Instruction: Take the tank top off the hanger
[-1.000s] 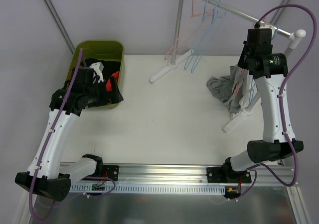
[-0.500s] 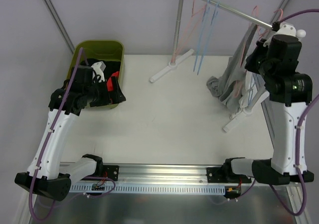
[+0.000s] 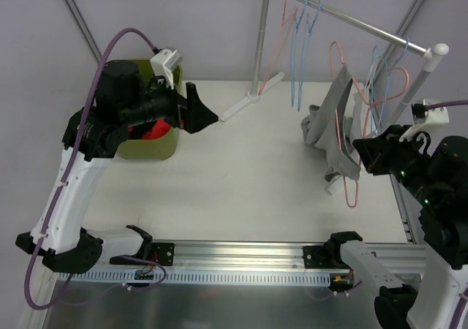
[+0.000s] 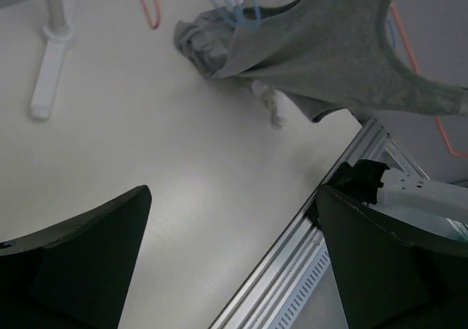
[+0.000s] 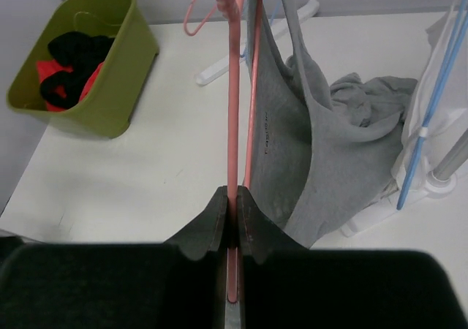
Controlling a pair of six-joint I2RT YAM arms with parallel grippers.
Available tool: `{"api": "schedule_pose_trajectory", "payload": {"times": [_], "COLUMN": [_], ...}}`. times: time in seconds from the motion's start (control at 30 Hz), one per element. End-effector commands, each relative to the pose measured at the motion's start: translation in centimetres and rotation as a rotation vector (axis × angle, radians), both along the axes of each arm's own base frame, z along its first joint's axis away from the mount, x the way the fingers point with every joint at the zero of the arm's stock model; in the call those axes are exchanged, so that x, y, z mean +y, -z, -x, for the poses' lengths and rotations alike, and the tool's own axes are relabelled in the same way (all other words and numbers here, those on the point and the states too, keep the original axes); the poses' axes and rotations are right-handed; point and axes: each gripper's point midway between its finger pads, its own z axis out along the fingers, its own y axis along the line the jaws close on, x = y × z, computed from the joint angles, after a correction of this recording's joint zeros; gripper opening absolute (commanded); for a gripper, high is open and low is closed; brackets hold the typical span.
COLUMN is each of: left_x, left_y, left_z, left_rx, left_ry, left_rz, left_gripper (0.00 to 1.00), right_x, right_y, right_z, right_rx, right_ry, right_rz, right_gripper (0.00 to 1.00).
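A grey tank top (image 3: 338, 120) hangs on a pink wire hanger (image 3: 352, 190), held off the rail above the table's right side. My right gripper (image 3: 363, 153) is shut on the hanger's thin bar (image 5: 234, 88), with the tank top (image 5: 292, 131) draped just left of the fingers. In the left wrist view the tank top (image 4: 344, 47) stretches across the top, with a bit of the hanger (image 4: 439, 128) behind it. My left gripper (image 3: 205, 115) is open and holds nothing. It hovers over the table's left-middle, pointing toward the garment, well apart from it.
A green bin (image 3: 150, 145) with black and red clothes stands at the left. The clothes rack's rail (image 3: 351, 18) carries pink and blue hangers (image 3: 300, 22). Its white foot (image 3: 245, 104) lies on the table. The tank top's lower end lies bunched on the table.
My right arm pulled the hanger with the tank top off the rail, up and toward the near edge. My left arm lifted from the bin and swung right, still open.
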Motion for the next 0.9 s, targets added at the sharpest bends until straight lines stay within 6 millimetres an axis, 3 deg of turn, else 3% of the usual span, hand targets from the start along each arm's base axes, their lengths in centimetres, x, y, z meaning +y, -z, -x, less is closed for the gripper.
{"api": "schedule_pose_trajectory", "payload": {"times": [0.0, 0.03, 0.07, 0.13, 0.17, 0.2, 0.23, 0.27, 0.3, 0.33, 0.43, 0.53, 0.57, 0.6, 0.7, 0.73, 0.77, 0.83, 0.87], "left_x": [-4.6, -6.6, -7.6, -10.9, -12.3, -14.6, -15.7, -16.6, -18.4, -18.7, -21.0, -22.1, -22.2, -22.1, -22.0, -22.0, -21.8, -21.5, -21.3], "left_y": [-3.8, -4.8, -7.0, -7.5, -10.5, -9.8, -10.4, -12.7, -11.9, -13.2, -12.3, -10.6, -10.2, -10.1, -8.9, -8.4, -8.4, -8.3, -8.3], "left_z": [-1.1, -0.3, 0.2, -0.4, 1.2, 0.4, 0.6, 1.6, 0.8, 1.0, 0.0, -0.4, -0.5, -0.5, -0.8, -1.0, -1.1, -1.3, -1.5], "left_rx": [-0.131, -0.164, -0.230, -0.261, -0.345, -0.342, -0.364, -0.423, -0.415, -0.440, -0.429, -0.390, -0.382, -0.381, -0.366, -0.361, -0.362, -0.361, -0.362], "left_ry": [0.104, 0.153, 0.178, 0.219, 0.262, 0.281, 0.298, 0.320, 0.327, 0.326, 0.313, 0.320, 0.319, 0.315, 0.302, 0.290, 0.283, 0.264, 0.252], "left_rz": [0.046, 0.060, 0.081, 0.074, 0.117, 0.101, 0.112, 0.158, 0.150, 0.177, 0.184, 0.167, 0.161, 0.157, 0.130, 0.117, 0.115, 0.109, 0.107], "left_gripper": [0.99, 0.99, 0.99, 0.99, 0.99, 0.99, 0.99, 0.99, 0.99, 0.99, 0.98, 0.78, 0.72, 0.58, 0.39, 0.18, 0.10, 0.00, 0.00], "right_x": [1.9, 2.2, 3.0, 3.5, 4.2, 4.4, 4.6, 5.1, 5.3, 5.6, 6.4, 6.4, 6.3, 6.3, 6.3, 6.3, 6.2, 6.3, 6.3], "right_y": [-0.9, -1.1, -1.1, -1.1, -1.1, -0.9, -1.5, -1.8, -1.9, -2.4, -2.9, -3.2, -3.3, -3.4, -3.5, -3.6, -3.5, -3.6, -3.6], "right_z": [3.4, 4.2, 5.0, 6.6, 7.1, 7.7, 8.2, 8.7, 9.0, 9.5, 10.0, 9.9, 9.8, 9.9, 9.8, 9.7, 9.6, 9.5, 9.4], "right_rx": [-0.025, -0.028, -0.017, 0.009, 0.026, 0.044, 0.029, 0.029, 0.032, 0.017, 0.025, 0.022, 0.016, 0.015, 0.014, 0.014, 0.016, 0.016, 0.017], "right_ry": [-0.156, -0.177, -0.230, -0.278, -0.326, -0.343, -0.356, -0.394, -0.414, -0.436, -0.488, -0.483, -0.479, -0.480, -0.478, -0.475, -0.469, -0.470, -0.471], "right_rz": [0.004, -0.007, -0.020, -0.033, -0.045, -0.050, -0.053, -0.064, -0.072, -0.080, -0.108, -0.111, -0.109, -0.111, -0.113, -0.112, -0.110, -0.111, -0.112], "right_gripper": [0.00, 0.00, 0.00, 0.00, 0.00, 0.00, 0.00, 0.00, 0.00, 0.00, 0.00, 0.00, 0.00, 0.00, 0.00, 0.00, 0.00, 0.00, 0.00]}}
